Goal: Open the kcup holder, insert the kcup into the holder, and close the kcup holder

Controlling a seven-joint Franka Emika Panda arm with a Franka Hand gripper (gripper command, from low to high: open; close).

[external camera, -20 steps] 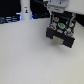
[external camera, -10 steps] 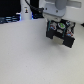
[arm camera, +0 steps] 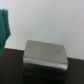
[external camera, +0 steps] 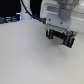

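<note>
In the exterior view my gripper [external camera: 59, 38] hangs from the white arm over the white table [external camera: 30, 60], towards the exterior view's right. Its teal-green fingers [external camera: 49, 35] stand apart. The wrist view shows one of the fingers at its left edge. It shows a boxy unit with a shiny grey top [arm camera: 46, 52] and dark faces, which looks like the kcup holder, though blur hides any drawer fronts and handles. The kcup is out of view.
One of my gripper's fingers, a blurred teal-green shape [arm camera: 4, 26], sits at the edge of the wrist view. Dark equipment [external camera: 10, 20] and a black cable [external camera: 25, 9] line the table's far edge at the exterior view's left.
The arm's wrist has tilted, but the gripper's fingers have stayed in about the same place in the exterior view. Nothing on the table has moved.
</note>
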